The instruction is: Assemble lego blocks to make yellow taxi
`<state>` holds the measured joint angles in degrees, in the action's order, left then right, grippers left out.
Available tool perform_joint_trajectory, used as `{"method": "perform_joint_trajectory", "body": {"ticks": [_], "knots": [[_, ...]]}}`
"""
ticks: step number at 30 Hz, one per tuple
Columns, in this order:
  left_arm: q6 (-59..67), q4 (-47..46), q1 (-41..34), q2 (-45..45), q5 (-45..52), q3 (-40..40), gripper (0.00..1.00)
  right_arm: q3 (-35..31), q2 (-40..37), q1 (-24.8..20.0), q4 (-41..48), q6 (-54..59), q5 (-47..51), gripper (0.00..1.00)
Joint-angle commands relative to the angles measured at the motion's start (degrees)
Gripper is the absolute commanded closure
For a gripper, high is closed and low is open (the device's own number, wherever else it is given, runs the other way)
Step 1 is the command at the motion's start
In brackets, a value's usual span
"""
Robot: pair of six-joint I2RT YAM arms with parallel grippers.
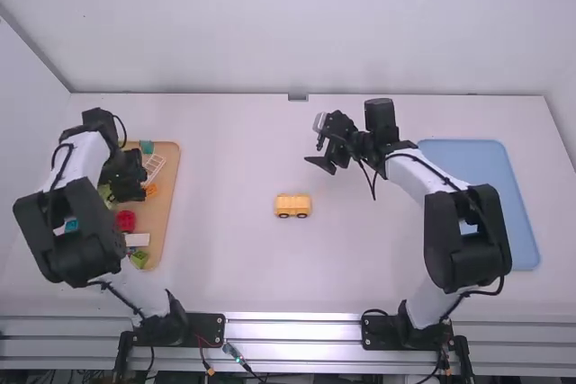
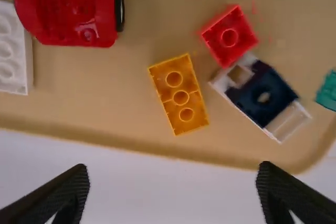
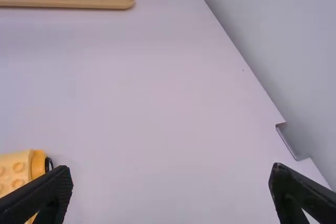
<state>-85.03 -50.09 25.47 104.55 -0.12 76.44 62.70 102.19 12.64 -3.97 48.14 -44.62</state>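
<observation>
- Yellow taxi (image 1: 293,206), as far as it is built, stands on its wheels on the white table (image 1: 243,267), between my arms and well apart from both claws.
- Left claw (image 2: 173,198) is over the tan tray (image 2: 105,139), fingers spread wide, nothing between them. I judge the step in hand is picking the orange-yellow brick (image 2: 179,95).
- I'd line the fingers up with its long sides, lower straight down and close gently at mid-length, so it doesn't pivot.
- It lies hollow side up, three round tubes showing, so I'd have to turn it over before pressing it on studs.
- The red brick (image 2: 229,35) and white frame with its dark middle (image 2: 262,95) lie near; a wide finger could nudge them.
- Right claw (image 3: 170,198) is also wide open and holds nothing; I'd use it to brace the body, since black wheels may roll under pressure.
- Everything looks like hard, smooth plastic: boxy bricks, round studs on the taxi's top, a rounded red wheeled piece (image 2: 68,11), the tray low-rimmed with rounded corners.
</observation>
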Motion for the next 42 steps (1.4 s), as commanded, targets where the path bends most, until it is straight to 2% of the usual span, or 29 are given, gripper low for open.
{"method": "perform_joint_trajectory", "body": {"ticks": [1, 3, 14, 23, 32, 42], "knots": [[-5.68, -0.42, -0.33, 1.81, -1.70, -0.02, 0.31, -0.09, 0.46, 0.15, 0.26, -0.37, -0.33, 0.01], [-7.08, -0.46, -0.37, 2.45, -2.45, -0.20, 0.34, -0.09, 0.46, 0.15, 0.31, -0.37, -0.31, 0.01], [-7.10, 8.24, -0.35, 4.79, -2.91, -3.87, 0.34, -0.09, 0.46, 0.15, -0.46, -3.06, -0.28, 0.01], [-7.10, 9.94, -0.37, 6.03, -2.47, -4.42, 0.36, -0.09, 0.46, 0.15, -0.52, -3.34, -0.31, 0.01], [-8.33, 14.86, -0.44, 6.03, -1.79, -8.26, 0.41, -0.09, 0.46, 0.15, -0.11, -3.37, -0.31, 0.01], [-9.68, 19.34, -1.29, 6.03, -2.12, -10.25, 0.38, -0.09, 0.46, 0.15, 0.11, -3.37, -0.31, 0.01]]}}
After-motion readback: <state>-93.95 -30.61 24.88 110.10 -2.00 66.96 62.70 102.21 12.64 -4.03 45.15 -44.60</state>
